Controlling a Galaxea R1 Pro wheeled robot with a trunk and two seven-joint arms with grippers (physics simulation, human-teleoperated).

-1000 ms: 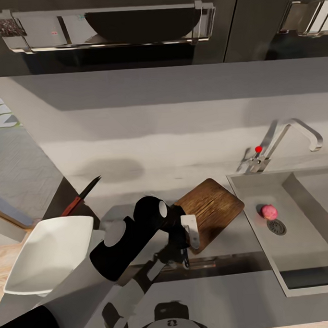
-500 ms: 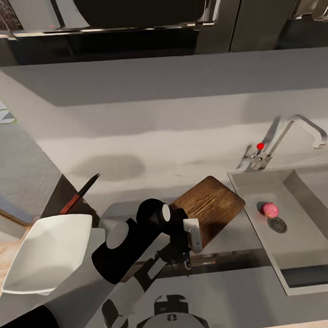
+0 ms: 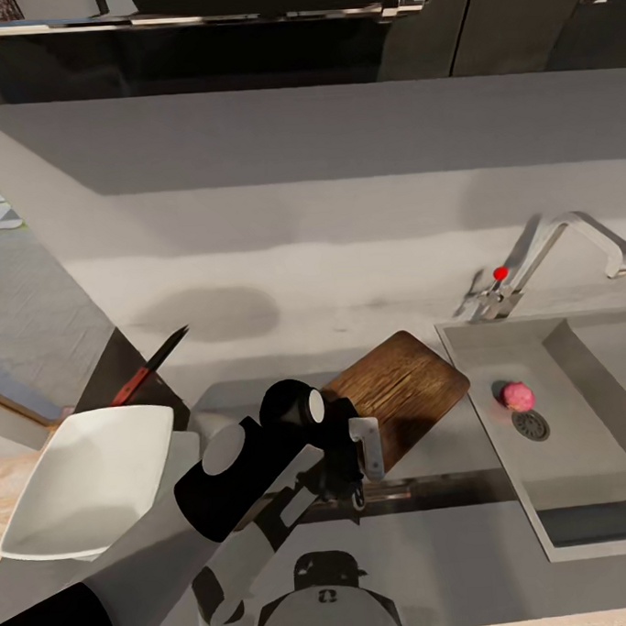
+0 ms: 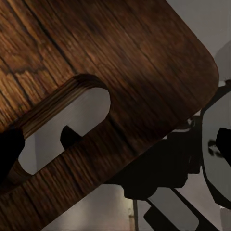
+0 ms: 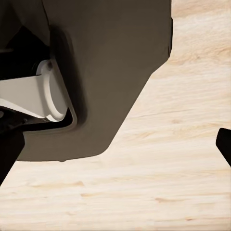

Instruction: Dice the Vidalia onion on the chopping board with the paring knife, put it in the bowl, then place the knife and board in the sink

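The dark wooden chopping board lies askew at the countertop's front edge, just left of the sink. My left gripper is open at its near, slotted end. In the left wrist view the board is very close, with a dark finger at the slot. The pinkish Vidalia onion rests in the basin beside the round drain. Far to the left the paring knife lies on the counter, and the white bowl sits near it. My right gripper hangs open over pale wood floor.
A chrome tap with a red knob stands behind the sink. Dark wall cabinets run along the top. The counter's left end drops off to a patterned floor. My own trunk and base sit below the counter's front edge.
The head camera has tilted, so the whole scene has slid a little upward in view. The left gripper and the board keep nearly the same place beside the sink.
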